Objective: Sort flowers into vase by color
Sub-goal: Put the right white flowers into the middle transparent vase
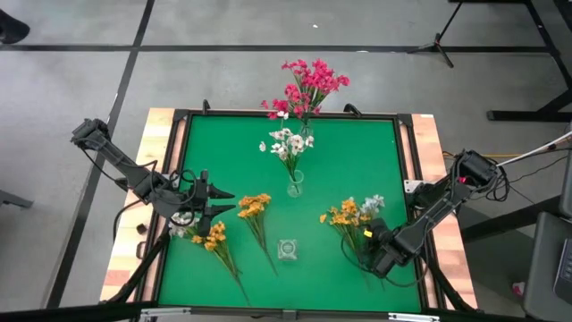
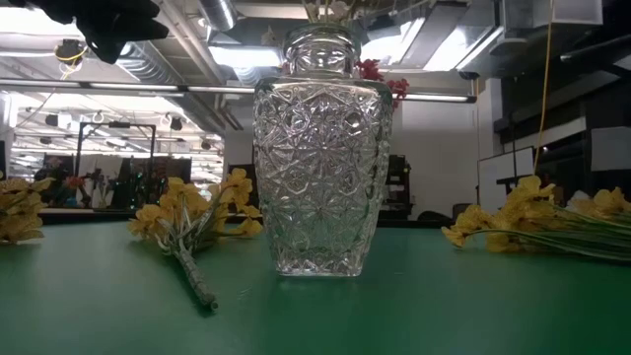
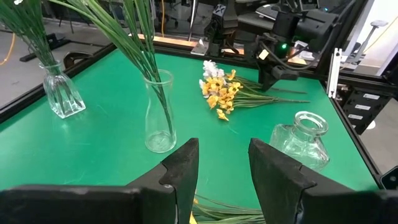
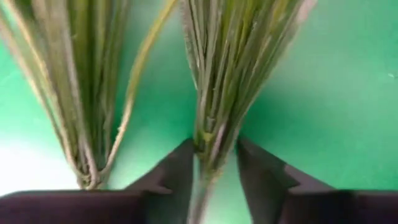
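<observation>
Your right tool straddles a sprig's stems, fingers apart, not yet clamped; close off-centre and stems slip free. Left tool waits, parted.

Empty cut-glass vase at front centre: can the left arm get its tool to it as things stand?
Probably yes. The left tool hovers open above the mat with the empty vase nearby; only the loose yellow sprig lies between, flat on the mat, so it could likely pass over.

Vase top in view, no flowers in it.
</observation>
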Robot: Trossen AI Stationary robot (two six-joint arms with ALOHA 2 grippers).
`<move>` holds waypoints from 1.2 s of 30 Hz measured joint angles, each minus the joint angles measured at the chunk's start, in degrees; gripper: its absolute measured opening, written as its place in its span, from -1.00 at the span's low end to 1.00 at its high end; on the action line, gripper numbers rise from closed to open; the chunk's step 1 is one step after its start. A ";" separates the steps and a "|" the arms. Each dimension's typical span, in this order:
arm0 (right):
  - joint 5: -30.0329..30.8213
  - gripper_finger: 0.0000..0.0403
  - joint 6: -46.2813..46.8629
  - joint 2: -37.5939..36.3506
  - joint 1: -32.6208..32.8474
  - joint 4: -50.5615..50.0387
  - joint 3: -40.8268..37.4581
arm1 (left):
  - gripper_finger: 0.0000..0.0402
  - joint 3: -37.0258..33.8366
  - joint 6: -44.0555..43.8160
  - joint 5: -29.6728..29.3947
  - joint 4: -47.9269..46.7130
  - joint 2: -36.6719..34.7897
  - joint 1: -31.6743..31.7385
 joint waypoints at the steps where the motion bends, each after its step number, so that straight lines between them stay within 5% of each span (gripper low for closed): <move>1: -0.14 -0.53 0.32 0.00 0.00 -0.22 0.00 | -0.32 0.00 -0.02 0.00 0.00 0.00 0.00; 6: 0.03 -0.92 0.48 0.00 0.00 -0.45 0.00 | -0.32 0.00 -0.02 0.01 -0.01 0.00 -0.02; 14: 5.68 -0.92 1.89 0.32 0.07 -3.08 1.54 | -0.32 0.00 -0.39 0.02 0.00 -0.02 -0.02; 30: 16.24 -0.94 5.22 -0.08 0.00 -45.78 25.09 | -0.32 0.00 -0.42 0.02 0.01 0.00 -0.04; 36: 24.64 -0.90 4.31 -2.43 0.00 -46.26 29.40 | -0.32 0.00 -0.40 0.02 0.01 -0.01 -0.04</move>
